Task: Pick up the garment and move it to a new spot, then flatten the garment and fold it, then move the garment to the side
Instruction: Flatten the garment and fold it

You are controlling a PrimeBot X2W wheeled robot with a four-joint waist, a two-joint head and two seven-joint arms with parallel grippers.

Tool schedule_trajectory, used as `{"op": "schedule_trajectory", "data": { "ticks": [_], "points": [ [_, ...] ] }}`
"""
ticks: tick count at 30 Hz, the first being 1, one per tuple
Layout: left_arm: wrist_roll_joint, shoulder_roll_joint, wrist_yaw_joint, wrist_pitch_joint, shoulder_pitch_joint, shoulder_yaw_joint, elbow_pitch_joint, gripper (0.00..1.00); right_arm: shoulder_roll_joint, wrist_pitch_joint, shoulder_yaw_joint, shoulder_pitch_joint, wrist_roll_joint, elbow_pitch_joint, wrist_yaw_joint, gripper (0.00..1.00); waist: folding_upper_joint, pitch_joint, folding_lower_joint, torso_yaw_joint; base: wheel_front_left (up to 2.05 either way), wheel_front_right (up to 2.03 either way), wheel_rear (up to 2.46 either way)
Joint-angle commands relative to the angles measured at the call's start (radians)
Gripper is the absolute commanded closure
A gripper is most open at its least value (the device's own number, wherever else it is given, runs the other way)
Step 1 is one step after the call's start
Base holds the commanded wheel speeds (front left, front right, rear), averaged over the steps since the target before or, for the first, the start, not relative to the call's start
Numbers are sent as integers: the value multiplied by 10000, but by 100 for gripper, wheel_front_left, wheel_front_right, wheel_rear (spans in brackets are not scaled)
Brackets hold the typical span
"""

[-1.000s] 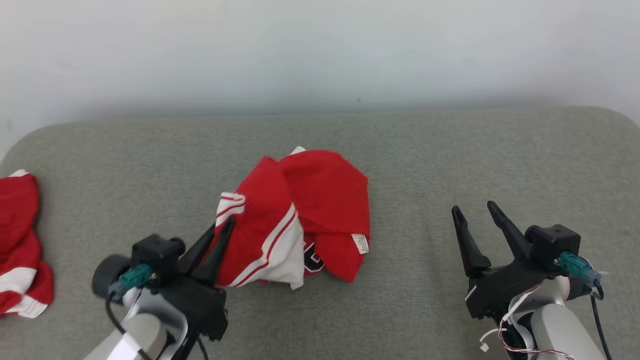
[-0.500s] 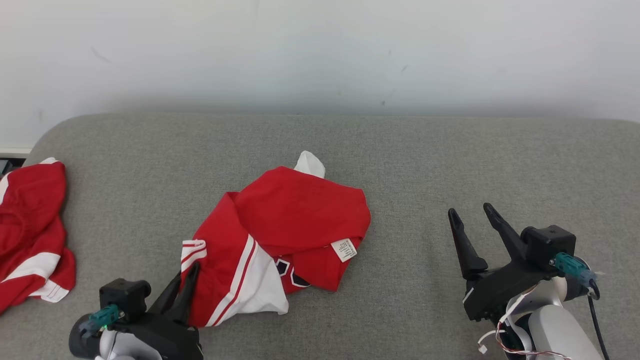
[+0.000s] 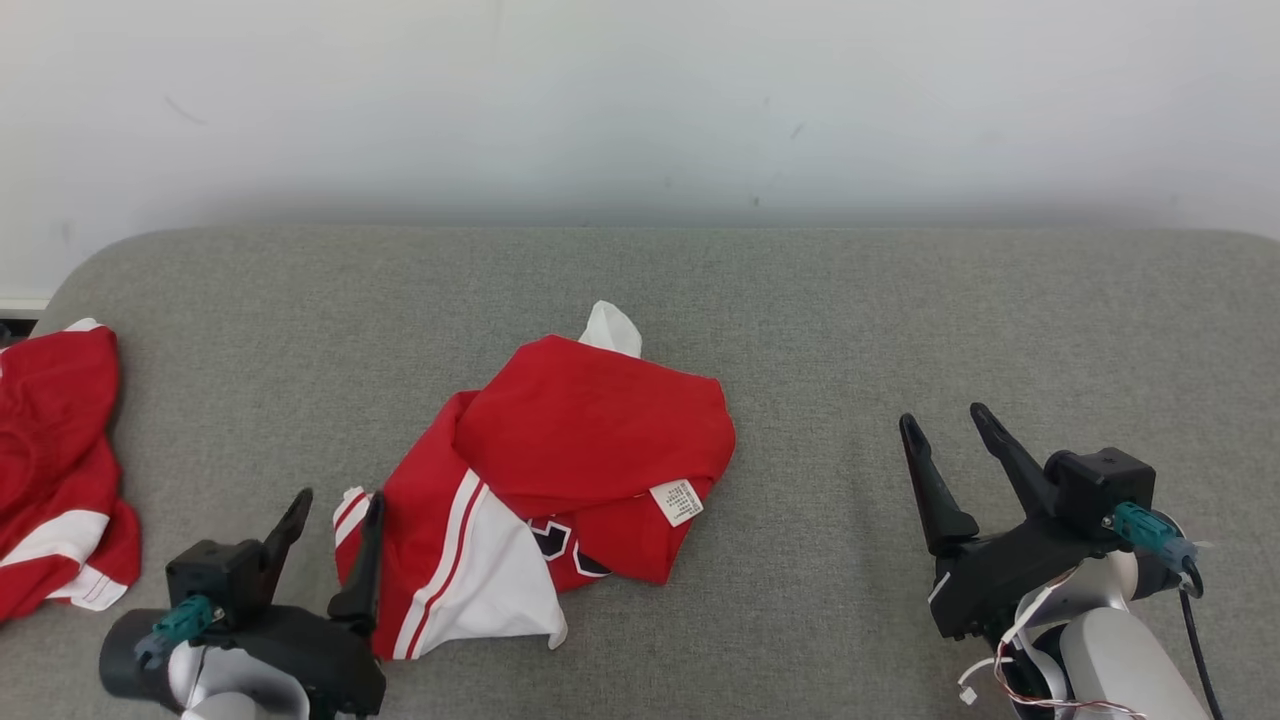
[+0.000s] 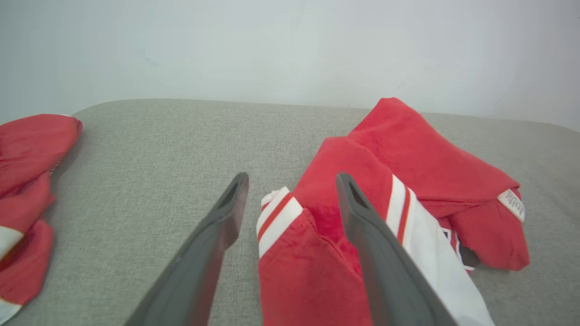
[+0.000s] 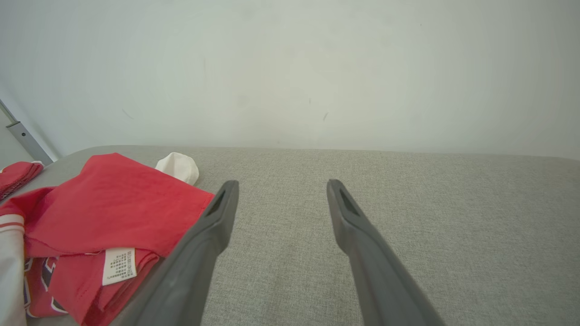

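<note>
Red garment (image 3: 590, 450) is found crumpled on the couch (image 3: 800, 300), long axis 1–7 o'clock. Its 7 o'clock end is straddled by the left claw (image 3: 337, 497), spread wide (cuff (image 3: 350, 506) ungripped); the right claw (image 3: 942, 415), also wide, is parked well apart at 3 o'clock.

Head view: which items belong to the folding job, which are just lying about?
Job: crumpled red-and-white garment, centre; left gripper, open at its striped cuff; right gripper, open, apart.
Lying about: second red garment, far left of grey cushion.
</note>
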Motion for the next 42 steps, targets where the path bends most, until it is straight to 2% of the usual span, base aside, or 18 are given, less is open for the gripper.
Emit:
{"op": "schedule_trajectory", "data": {
  "ticks": [1,12,17,21,25,31,42],
  "points": [
    [182,-20,58,-56,113,95,-164,0,-31,-20,-34,31,-41,-32,-1,0,-1,-12,0,16,0,0,0],
    [1065,-270,380,172,555,-310,-1085,0,-32,-37,35,95,82,-12,-1,0,-1,-101,0,67,0,0,0],
    [1125,-230,697,625,1005,-591,-1732,0,-31,-95,2,141,89,8,-1,0,-1,-93,0,52,0,0,0],
    [1206,-108,1170,1004,1332,-613,-2354,0,-31,-105,-54,155,93,9,-1,0,-1,-65,0,97,0,0,0],
    [1164,64,1365,1433,1580,-682,-2589,0,-31,-109,-17,147,114,45,-1,0,-1,-57,0,173,0,0,0],
    [981,-2,1251,1764,1639,-869,-2320,0,-31,-153,65,61,172,111,-1,0,-1,-54,0,206,0,0,0],
    [754,-346,1164,1474,1265,-760,-1391,0,-32,-179,188,-32,174,208,-1,0,-1,-61,0,-70,0,0,0]
  ]
}}
